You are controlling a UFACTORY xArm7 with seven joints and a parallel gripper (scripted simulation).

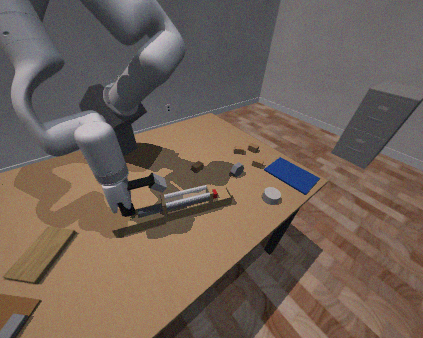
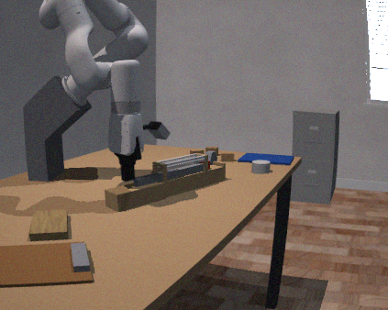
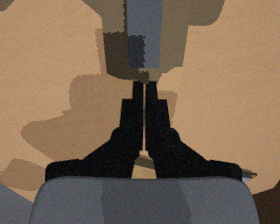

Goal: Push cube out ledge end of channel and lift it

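We saw a tan table (image 1: 136,280) in a grey-walled room with a wood-plank floor (image 1: 376,260). On the left edge of the top view sat a brown board (image 1: 6,305) carrying a small grey block (image 1: 10,325), then a pale wood plank (image 1: 40,254). Next came the white arm (image 1: 98,145) on its dark grey pedestal (image 2: 42,138), with the gripper (image 1: 126,209) pointing down at the near end of the long wooden channel (image 2: 161,190). Its black fingers were pinched together with nothing between them, the tips just at the end of a grey-blue rod (image 3: 145,10) that lay along the channel. We could not tell whether the tips touched the rod.

Further right, the red cube (image 1: 214,193) sat inside the channel near its far end, beyond a pale railed section (image 1: 186,196). Past that were small brown blocks (image 1: 197,166), a grey cylinder on its side (image 1: 237,169), a blue mat (image 1: 291,175), a short white cylinder (image 1: 272,195) and, on the floor, a grey filing cabinet (image 2: 315,156). A bright window (image 2: 383,50) was cut off at the exterior view's right edge.

The cube was tiny in the top view and barely visible in the exterior view. The ledge and lip at the channel's end were too small to make out. The wrist view showed only the grey gripper body, the fingers, the rod, the channel's end around it and shadowed table. We read no writing or labels anywhere.
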